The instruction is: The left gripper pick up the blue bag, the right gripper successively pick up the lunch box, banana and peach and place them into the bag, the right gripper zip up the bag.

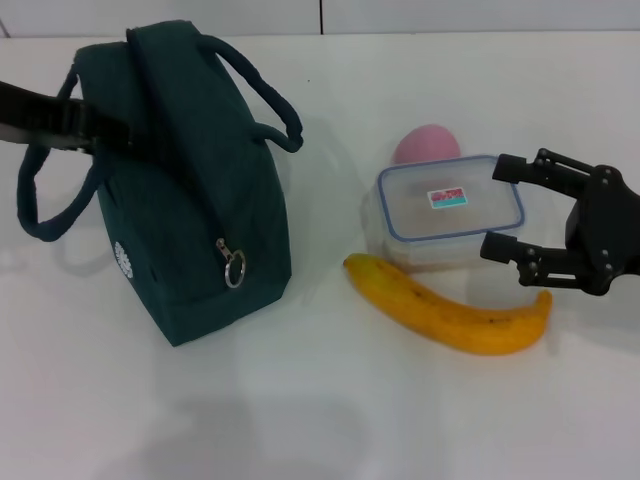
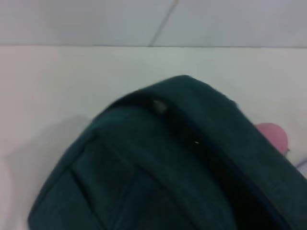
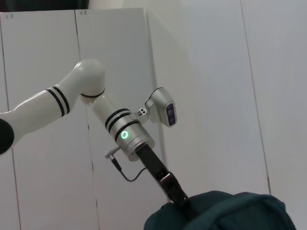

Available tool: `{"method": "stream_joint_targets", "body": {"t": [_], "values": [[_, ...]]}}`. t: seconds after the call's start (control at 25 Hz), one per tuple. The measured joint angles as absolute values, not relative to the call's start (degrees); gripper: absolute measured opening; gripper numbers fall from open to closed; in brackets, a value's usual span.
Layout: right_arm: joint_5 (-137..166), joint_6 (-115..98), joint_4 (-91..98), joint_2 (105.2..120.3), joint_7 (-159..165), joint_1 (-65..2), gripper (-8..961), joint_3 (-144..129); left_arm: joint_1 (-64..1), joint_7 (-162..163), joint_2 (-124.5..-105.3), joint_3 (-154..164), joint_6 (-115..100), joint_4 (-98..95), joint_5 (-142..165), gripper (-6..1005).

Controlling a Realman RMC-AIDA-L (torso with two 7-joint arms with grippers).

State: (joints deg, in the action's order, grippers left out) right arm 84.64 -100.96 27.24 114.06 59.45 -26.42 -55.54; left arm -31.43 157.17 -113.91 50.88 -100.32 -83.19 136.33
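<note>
The blue bag [image 1: 190, 200] stands on the white table at the left, its zip pull [image 1: 233, 265] hanging at the near end. My left gripper [image 1: 108, 135] reaches in from the left edge and meets the bag's top by the handles; the contact is hidden. In the right wrist view the left gripper [image 3: 176, 194] dips behind the bag [image 3: 225, 211]. The lunch box [image 1: 450, 205] lies right of the bag, the peach [image 1: 427, 145] behind it, the banana [image 1: 450, 312] in front. My right gripper [image 1: 503, 208] is open, one finger on either side of the box's right end. The left wrist view shows the bag [image 2: 168, 158] and the peach [image 2: 274, 134].
The table [image 1: 330, 420] is bare white in front of the bag and the banana. A loose handle loop [image 1: 35, 200] hangs off the bag's left side. White cabinet doors [image 3: 216, 72] stand behind the left arm [image 3: 122, 132].
</note>
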Motion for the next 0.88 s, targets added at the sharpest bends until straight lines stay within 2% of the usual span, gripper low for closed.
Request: {"method": "stream_joint_targets", "body": {"t": [0.2, 0.4, 0.64, 0.76, 0.88], "values": [[84.5, -100.7, 27.2, 114.05, 59.4, -26.4, 851, -55.5, -30.9, 155.7, -115.26, 51.3, -100.4, -82.6, 136.5, 602], [84.5, -99.9, 27.2, 113.67, 59.4, -26.0, 849, -55.5, -30.4, 156.7, -116.27, 51.1, -101.8, -82.3, 134.9, 365], [84.5, -98.3, 27.1, 113.39, 60.3, -25.4, 847, -52.0, -28.2, 158.9, -117.58, 51.1, -104.5, -84.1, 130.9, 136], [84.5, -95.5, 26.0, 113.5, 62.7, -25.3, 846, -48.0, -26.7, 160.5, -117.68, 50.4, -105.0, -85.3, 126.4, 87], [84.5, -90.1, 24.2, 114.25, 64.7, -25.9, 845, -44.1, -26.4, 160.8, -117.71, 47.7, -104.9, -83.4, 123.0, 37]]}}
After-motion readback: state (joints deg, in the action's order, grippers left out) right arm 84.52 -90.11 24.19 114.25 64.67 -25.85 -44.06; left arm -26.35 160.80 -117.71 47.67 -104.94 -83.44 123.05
